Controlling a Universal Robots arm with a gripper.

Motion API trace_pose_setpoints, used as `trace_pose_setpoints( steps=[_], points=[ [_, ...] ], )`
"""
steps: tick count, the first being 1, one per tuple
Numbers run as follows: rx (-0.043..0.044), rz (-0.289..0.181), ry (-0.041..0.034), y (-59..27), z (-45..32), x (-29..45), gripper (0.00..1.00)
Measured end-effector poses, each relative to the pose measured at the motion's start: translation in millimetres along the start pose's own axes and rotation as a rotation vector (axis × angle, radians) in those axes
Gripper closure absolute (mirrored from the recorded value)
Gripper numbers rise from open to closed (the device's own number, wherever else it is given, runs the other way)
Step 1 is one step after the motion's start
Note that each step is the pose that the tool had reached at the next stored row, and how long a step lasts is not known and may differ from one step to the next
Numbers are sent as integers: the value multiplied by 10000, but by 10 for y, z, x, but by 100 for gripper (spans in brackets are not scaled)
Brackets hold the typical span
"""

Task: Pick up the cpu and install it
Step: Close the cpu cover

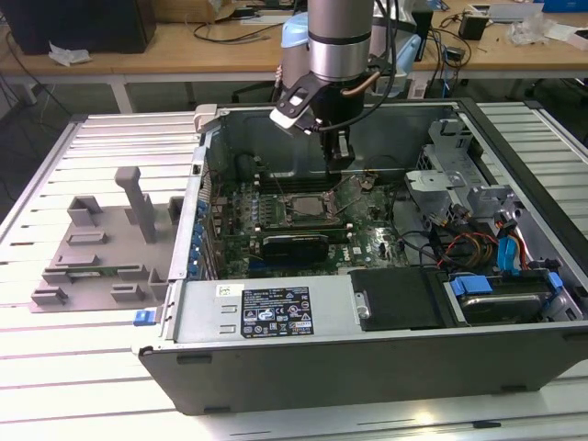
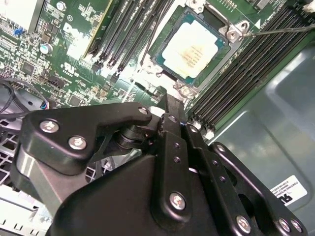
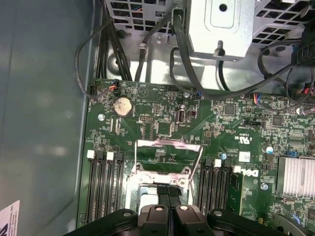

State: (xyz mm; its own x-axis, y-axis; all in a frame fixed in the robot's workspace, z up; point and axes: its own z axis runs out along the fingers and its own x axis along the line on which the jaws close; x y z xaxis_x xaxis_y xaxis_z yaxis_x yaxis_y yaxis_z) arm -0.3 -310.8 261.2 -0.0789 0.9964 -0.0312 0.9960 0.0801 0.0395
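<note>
Second wrist view shows the cpu (image 2: 194, 49) lying flat in its socket on the green motherboard (image 2: 74, 64), with rows of black memory slots (image 2: 125, 29) on both sides. The gripper (image 2: 172, 105) is near the socket's edge, fingers pressed together with nothing between them. In the first wrist view the silver socket frame (image 3: 167, 146) is swung open. In the exterior view the arm reaches into the computer case (image 1: 276, 367); a grey tray (image 1: 92, 248) lies outside it, at the exterior view's left.
</note>
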Motion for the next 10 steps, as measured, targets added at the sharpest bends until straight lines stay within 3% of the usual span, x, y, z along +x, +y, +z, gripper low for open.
trace_pose_setpoints(
  steps=[10],
  points=[
    [0, 1, 0, 82, 3, -6, 89]
  ],
)
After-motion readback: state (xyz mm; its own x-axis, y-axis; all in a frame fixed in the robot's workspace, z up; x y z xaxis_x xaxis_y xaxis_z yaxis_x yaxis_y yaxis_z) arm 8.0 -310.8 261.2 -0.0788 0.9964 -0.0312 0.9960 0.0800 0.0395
